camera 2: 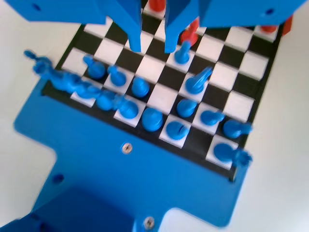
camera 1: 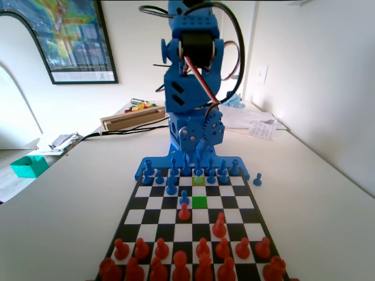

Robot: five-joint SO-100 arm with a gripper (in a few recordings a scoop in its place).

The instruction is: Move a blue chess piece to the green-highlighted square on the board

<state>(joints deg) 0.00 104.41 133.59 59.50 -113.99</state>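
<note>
Above board point(camera 2: 159, 67), pincer point(camera 2: 153, 47) nearly shut, empty

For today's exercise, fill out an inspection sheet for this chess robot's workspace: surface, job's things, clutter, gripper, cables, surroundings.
Surface: white table carrying the board.
Job's things: green square empty; a blue pawn stands on the square left of it in the fixed view, a red pawn just in front.
Clutter: one blue pawn off-board; cardboard box, papers.
Gripper: gripper nearly shut, above the board, empty.
Cables: black cables loop on the arm.
Surroundings: poster, white walls.
</note>
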